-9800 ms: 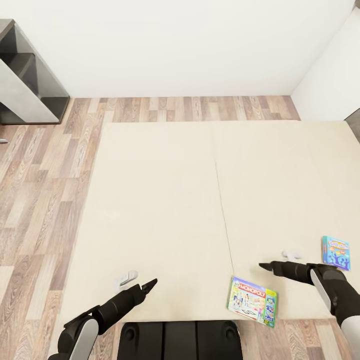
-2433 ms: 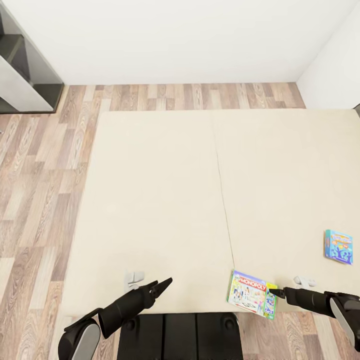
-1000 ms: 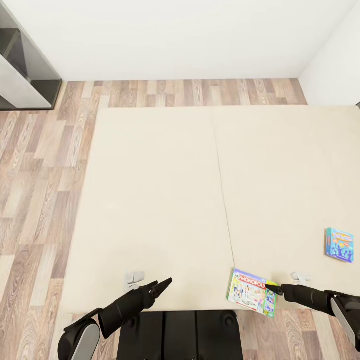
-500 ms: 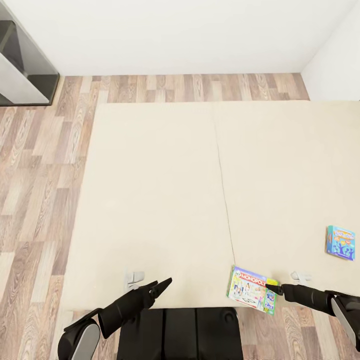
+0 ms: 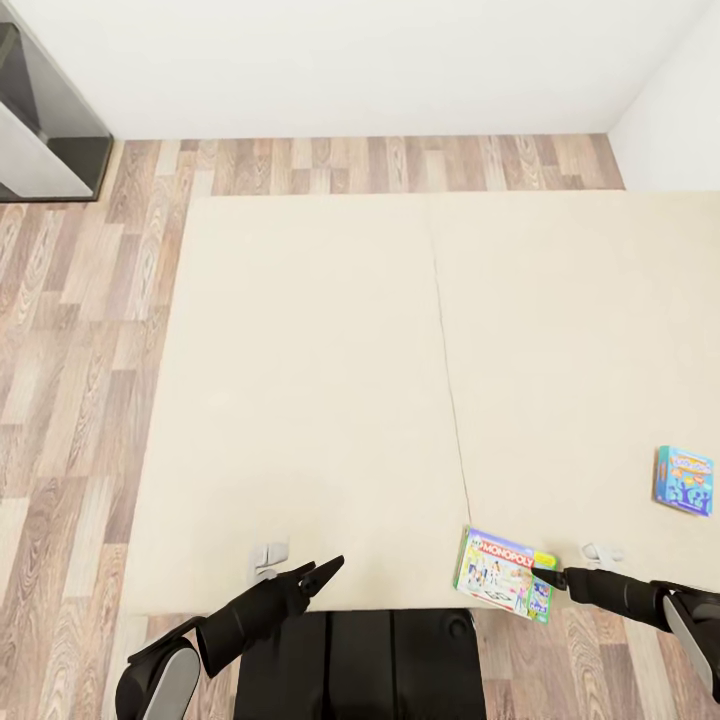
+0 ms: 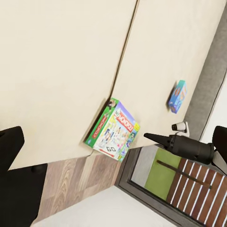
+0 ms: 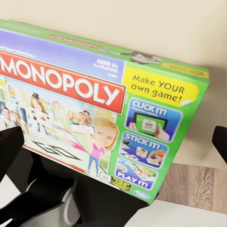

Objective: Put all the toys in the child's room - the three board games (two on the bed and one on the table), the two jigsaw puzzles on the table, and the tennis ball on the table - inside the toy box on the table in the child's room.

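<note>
The right hand point(image 5: 552, 577) is reaching, fingers spread wide and empty, at the MONOPOLY box point(image 5: 503, 575) lying on the bed's point(image 5: 330, 380) near edge. Next, I'd say, it must straddle the box's edge and close.

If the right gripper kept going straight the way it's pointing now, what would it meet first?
Most likely the MONOPOLY box: the right gripper points at its near corner on the bed, with its fingers apart on either side in the wrist view. Whether it touches yet is unclear.
</note>
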